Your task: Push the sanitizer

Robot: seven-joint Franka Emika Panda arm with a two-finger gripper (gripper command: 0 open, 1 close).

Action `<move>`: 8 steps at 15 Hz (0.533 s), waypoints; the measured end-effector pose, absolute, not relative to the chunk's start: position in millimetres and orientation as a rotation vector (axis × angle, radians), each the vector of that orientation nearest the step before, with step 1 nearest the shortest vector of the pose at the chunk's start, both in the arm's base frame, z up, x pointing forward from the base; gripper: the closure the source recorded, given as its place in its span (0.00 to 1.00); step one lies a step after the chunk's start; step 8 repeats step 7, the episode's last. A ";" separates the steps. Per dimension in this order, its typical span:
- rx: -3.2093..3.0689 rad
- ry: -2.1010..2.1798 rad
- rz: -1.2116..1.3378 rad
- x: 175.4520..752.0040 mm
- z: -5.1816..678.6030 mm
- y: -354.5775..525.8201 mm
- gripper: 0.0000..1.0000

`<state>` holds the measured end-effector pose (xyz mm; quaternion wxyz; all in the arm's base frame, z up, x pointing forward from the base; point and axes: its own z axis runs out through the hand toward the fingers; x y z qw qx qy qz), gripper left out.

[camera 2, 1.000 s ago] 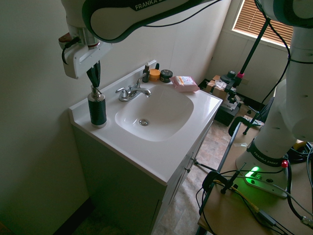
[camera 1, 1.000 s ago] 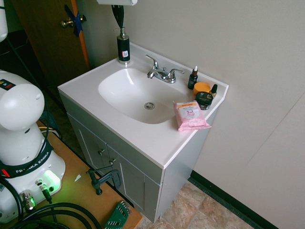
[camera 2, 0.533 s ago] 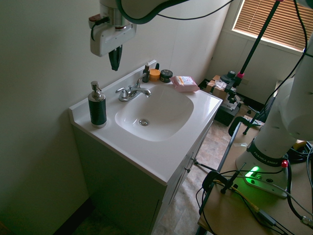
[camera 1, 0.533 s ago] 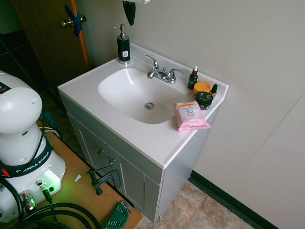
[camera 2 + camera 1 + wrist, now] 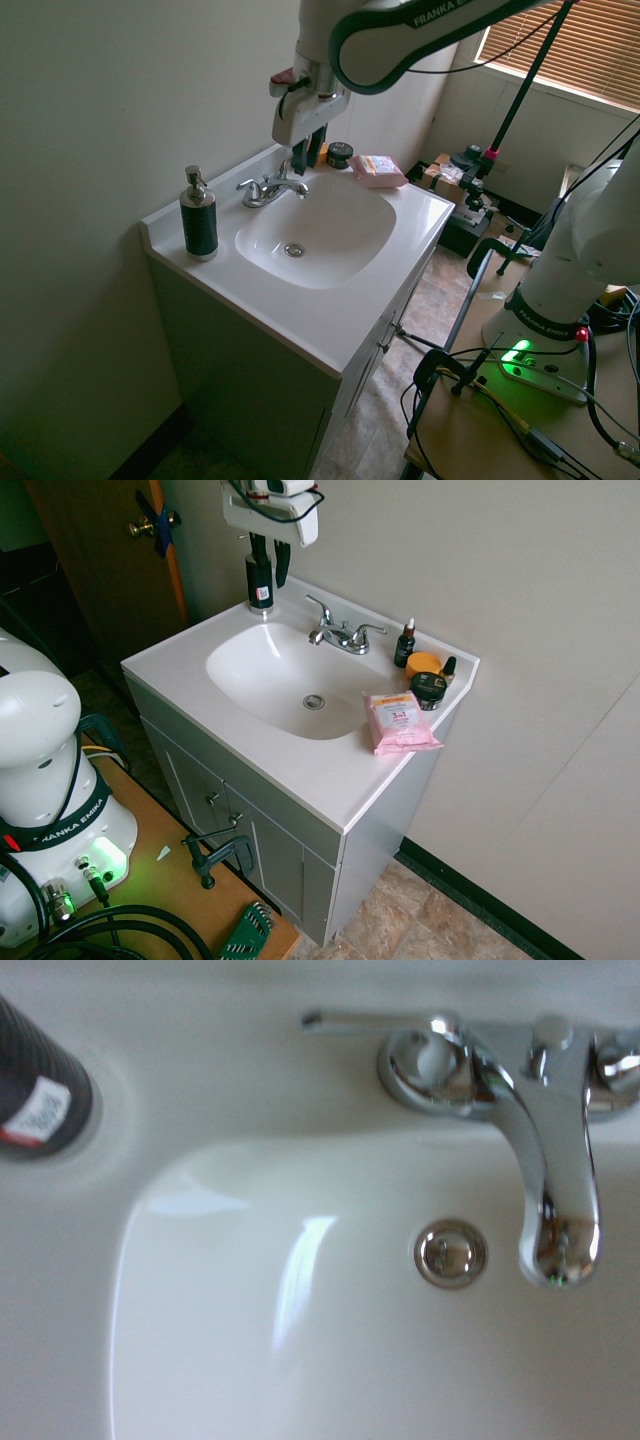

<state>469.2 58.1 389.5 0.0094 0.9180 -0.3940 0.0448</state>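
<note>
The sanitizer (image 5: 198, 218), a tall black pump bottle with a silver head, stands upright at the back corner of the white vanity top (image 5: 300, 310). In the first exterior view only the sanitizer's (image 5: 259, 588) lower body and label show, below the gripper. My gripper (image 5: 308, 155) hangs over the basin, clear of the bottle and off to its side. Its two dark fingers (image 5: 283, 565) stand apart with nothing between them, so the gripper (image 5: 270, 565) is open. The wrist view looks down into the basin and catches the sanitizer (image 5: 40, 1100) at the edge.
A chrome faucet (image 5: 340, 635) sits behind the basin (image 5: 280, 675), whose drain (image 5: 450, 1252) lies below the gripper. A small dropper bottle (image 5: 405, 645), an orange jar (image 5: 424, 664), a black jar (image 5: 430, 688) and a pink wipes pack (image 5: 400, 720) crowd the far corner. The wall runs close behind.
A second ago the shut gripper stood on the sanitizer's pump head. It has lifted off, travelled out from the wall to above the basin, come down, and its fingers have parted.
</note>
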 end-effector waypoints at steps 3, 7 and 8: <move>2.866 -1.253 0.115 448.0 377.9 38.7 0.00; 2.872 -1.269 0.093 440.8 374.3 31.0 0.00; 2.872 -1.269 0.093 440.8 374.3 31.0 0.00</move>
